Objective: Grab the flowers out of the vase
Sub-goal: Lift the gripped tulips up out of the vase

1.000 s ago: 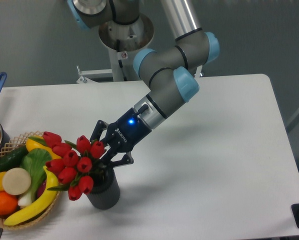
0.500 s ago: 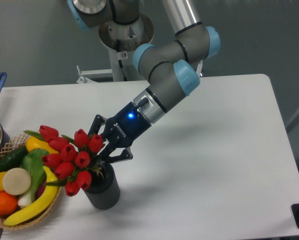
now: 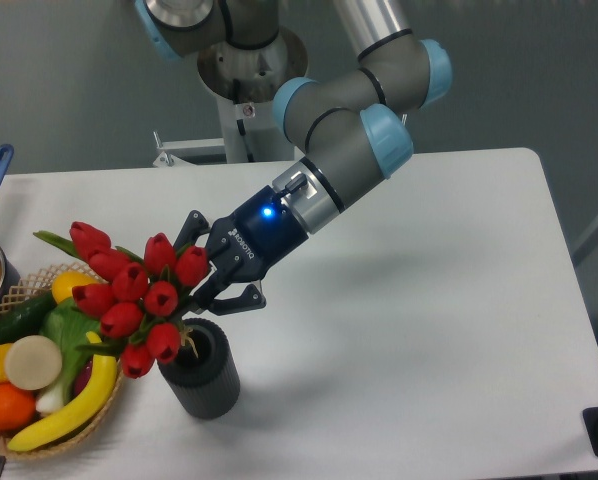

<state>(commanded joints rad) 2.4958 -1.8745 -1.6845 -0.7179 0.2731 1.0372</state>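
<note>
Arm (image 3: 344,165) angled down-left, tool (image 3: 201,283) clenched on flowers (image 3: 129,300) (stems at vase (image 3: 201,370) mouth)

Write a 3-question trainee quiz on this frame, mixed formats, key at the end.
1. True or false: the flowers are already fully clear of the vase.
2. Multiple choice: what lies left of the vase? A) a wicker basket of fruit and vegetables B) a stack of plates C) a laptop
3. Short answer: what is the pincer closed on?

Key
1. False: the blooms are raised and lean left, but the lower stems seem to reach the vase mouth.
2. A: the basket holds a banana, among other things.
3. The flowers, gripped at the stems just above the vase.
</note>
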